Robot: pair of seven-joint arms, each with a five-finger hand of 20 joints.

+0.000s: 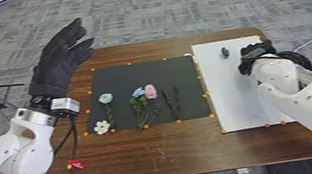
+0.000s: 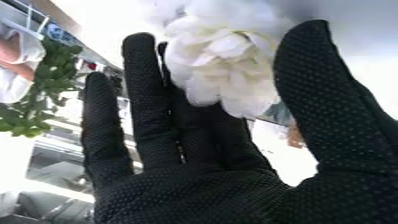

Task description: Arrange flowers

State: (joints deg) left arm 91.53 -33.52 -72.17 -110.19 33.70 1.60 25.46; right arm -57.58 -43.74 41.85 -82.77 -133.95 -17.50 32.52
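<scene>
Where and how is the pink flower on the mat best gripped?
I'd pinch the stem just below the pink bloom, coming from above and its right: a blue flower crowds its left, and the slim stem runs lengthwise.

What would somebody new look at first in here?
Probably the big white flower near the right hand's thumb in the wrist view. In the head view, it's the black left hand at the table's left, then the pink flower on the dark mat.
</scene>
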